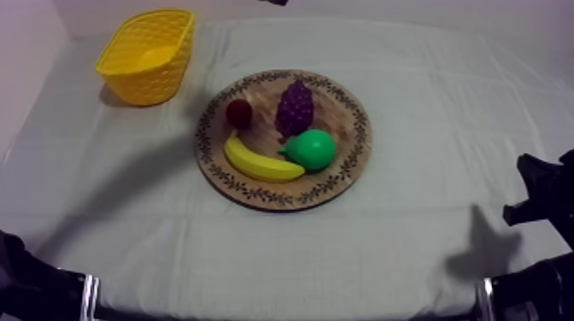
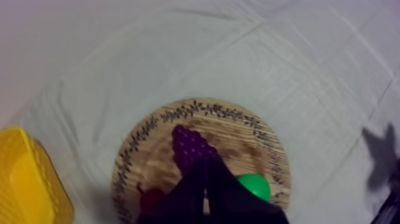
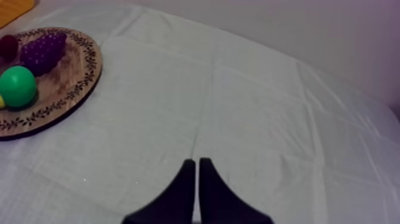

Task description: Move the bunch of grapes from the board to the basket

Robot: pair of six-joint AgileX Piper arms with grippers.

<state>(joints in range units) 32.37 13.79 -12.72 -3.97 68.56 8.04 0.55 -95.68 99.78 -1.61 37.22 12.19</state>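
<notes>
A purple bunch of grapes point(image 1: 295, 107) lies on the far part of the round wooden board point(image 1: 354, 128), between a small red fruit point(image 1: 238, 113) and a green pear point(image 1: 312, 149). The yellow basket point(image 1: 145, 55) stands at the far left, apart from the board. In the left wrist view my left gripper point(image 2: 205, 164) is shut on nothing, a narrow wedge held over the board just short of the grapes point(image 2: 189, 145). My right gripper point(image 3: 196, 162) is also shut on nothing, above bare cloth well to the right of the board point(image 3: 65, 89) and grapes point(image 3: 43, 52).
A banana point(image 1: 260, 162) lies along the board's near edge. My right arm point(image 1: 547, 201) sits low at the right edge of the table and my left arm point(image 1: 34, 286) at the lower left. Bare cloth surrounds the board.
</notes>
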